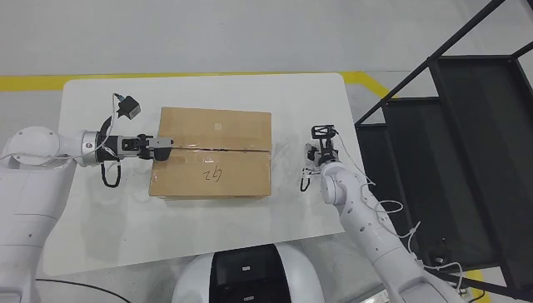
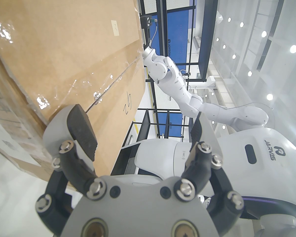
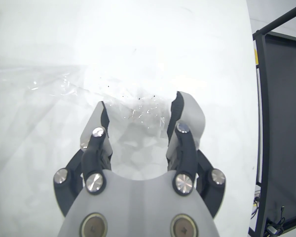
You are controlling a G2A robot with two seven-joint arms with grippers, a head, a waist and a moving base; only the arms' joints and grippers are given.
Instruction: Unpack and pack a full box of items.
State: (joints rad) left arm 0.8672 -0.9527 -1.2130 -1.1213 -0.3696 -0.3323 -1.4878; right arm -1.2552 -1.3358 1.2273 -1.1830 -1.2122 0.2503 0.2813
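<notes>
Left gripper [image 2: 138,114]: the jaws stand wide apart and grip nothing. One dark finger pad [image 2: 82,127] sits at the top edge of the box [image 1: 212,153], at the end of the centre seam. Whether the pad touches the cardboard cannot be determined. In the top view this gripper is at the middle of one short side of the box.

Right gripper [image 3: 140,99]: the jaws are parted. It points down at the table [image 1: 308,95], beyond the opposite short side and apart from the box. A crumpled piece of clear film [image 3: 140,117] lies on the table between its fingers. Contact with the film cannot be determined.

The box lies flat near the table centre, flaps shut. Clear tape [image 1: 216,146] runs along the seam.

Markings on the box top:
- A small pale label [image 1: 218,126] on the far flap, too small to read.
- Two handwritten characters [image 1: 212,172] on the near flap, reading uncertain.

A black rack [image 1: 450,136] stands beside the table.
</notes>
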